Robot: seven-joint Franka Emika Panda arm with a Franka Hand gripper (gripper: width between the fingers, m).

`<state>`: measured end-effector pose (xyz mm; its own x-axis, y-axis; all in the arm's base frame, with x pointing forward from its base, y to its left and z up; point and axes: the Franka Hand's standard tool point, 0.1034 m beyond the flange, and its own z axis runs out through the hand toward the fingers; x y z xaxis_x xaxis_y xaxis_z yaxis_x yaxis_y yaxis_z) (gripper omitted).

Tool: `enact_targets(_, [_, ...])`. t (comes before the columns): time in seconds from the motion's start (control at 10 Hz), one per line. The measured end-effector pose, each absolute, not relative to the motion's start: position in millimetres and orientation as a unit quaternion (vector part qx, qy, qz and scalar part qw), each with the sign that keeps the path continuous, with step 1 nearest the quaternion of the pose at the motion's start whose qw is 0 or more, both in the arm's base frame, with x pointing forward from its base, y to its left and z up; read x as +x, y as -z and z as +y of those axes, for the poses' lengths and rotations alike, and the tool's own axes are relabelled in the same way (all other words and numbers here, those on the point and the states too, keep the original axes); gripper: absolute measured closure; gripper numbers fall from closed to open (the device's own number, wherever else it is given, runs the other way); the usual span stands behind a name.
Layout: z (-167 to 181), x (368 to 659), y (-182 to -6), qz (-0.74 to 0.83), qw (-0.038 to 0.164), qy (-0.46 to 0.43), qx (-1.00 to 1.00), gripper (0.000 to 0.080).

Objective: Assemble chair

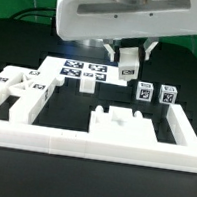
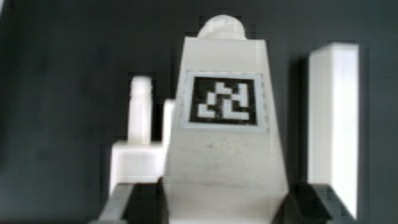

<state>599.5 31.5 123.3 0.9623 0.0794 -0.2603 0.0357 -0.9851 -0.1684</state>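
Observation:
My gripper (image 1: pixel 130 53) hangs above the table's back middle, shut on a white chair post (image 1: pixel 127 63) with a black-and-white tag. In the wrist view the post (image 2: pixel 222 110) runs lengthwise between the two dark fingers (image 2: pixel 157 203), tag facing the camera, its tip rounded. It is lifted off the table. Two short tagged posts (image 1: pixel 145 91) (image 1: pixel 168 94) stand at the exterior view's right. A notched flat chair piece (image 1: pixel 118 123) lies in front, and a cluster of chunky white pieces (image 1: pixel 22 91) sits at the left.
The marker board (image 1: pixel 85 73) lies just left of the held post. The long white L-shaped border rail (image 1: pixel 90 144) runs along the front and up the right side. In the wrist view a white bar (image 2: pixel 331 110) and a thin peg piece (image 2: pixel 139 125) flank the post below.

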Motion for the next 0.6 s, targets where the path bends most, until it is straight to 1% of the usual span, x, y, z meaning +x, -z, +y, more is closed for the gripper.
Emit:
enact_targets(0.1, [28.7, 598.8, -122.4, -0.025, 0.075, -0.097, -0.992, 0.0518])
enact_targets(0.2, [27.3, 599.5, -121.6, -0.023, 0.071, -0.079, -0.994, 0.0518])
enact_targets(0.3, [24.5, 609.7, -121.8, -0.021, 0.064, -0.030, -0.997, 0.0518])
enact_targets(0.4, [25.0, 616.7, -120.7, -0.041, 0.051, 0.034, -0.997, 0.0518])
enact_targets(0.5, [27.7, 619.6, -121.5, -0.053, 0.043, 0.069, -0.995, 0.0518])
enact_targets(0.6, [29.5, 629.7, -126.1, -0.058, 0.033, 0.121, -0.990, 0.0518])
